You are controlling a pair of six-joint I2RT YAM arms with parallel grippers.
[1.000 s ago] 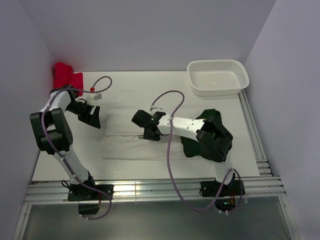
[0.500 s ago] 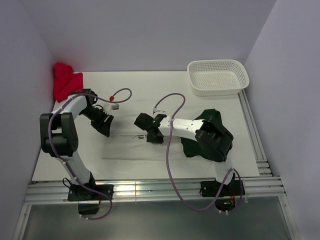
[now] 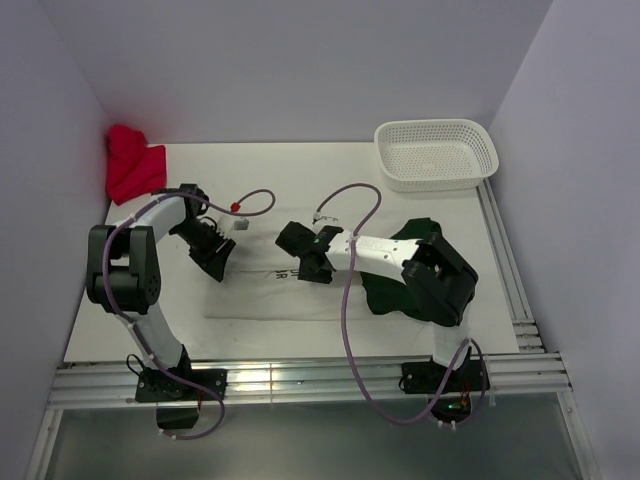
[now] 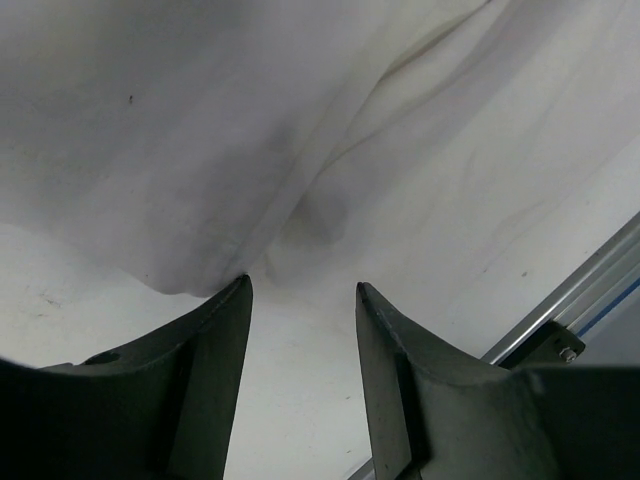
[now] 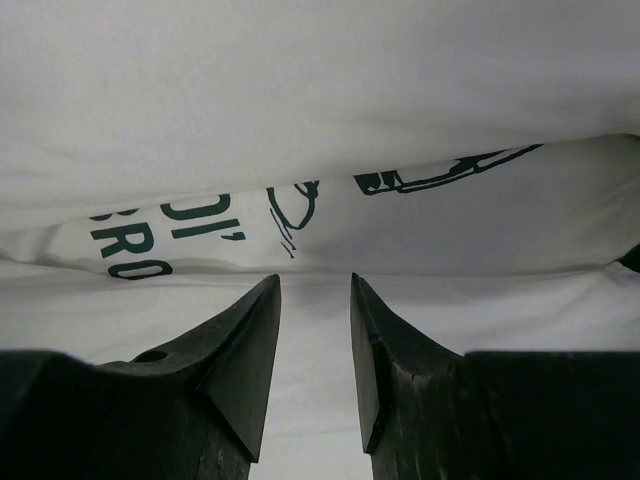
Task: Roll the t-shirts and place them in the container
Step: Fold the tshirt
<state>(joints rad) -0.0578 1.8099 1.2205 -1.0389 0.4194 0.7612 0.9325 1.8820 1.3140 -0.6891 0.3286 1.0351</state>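
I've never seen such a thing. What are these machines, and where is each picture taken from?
Two robot arms are bolted to a table. The wide picture looks down from above; the close-ups come from wrist cameras, the dark prongs being gripper fingers. An off-white printed t-shirt lies flat, a dark green t-shirt partly beneath the right arm; a red cloth and white basket sit in far corners. The left gripper is at the printed shirt's left edge, the right gripper over its lettering. Both are open, holding nothing.
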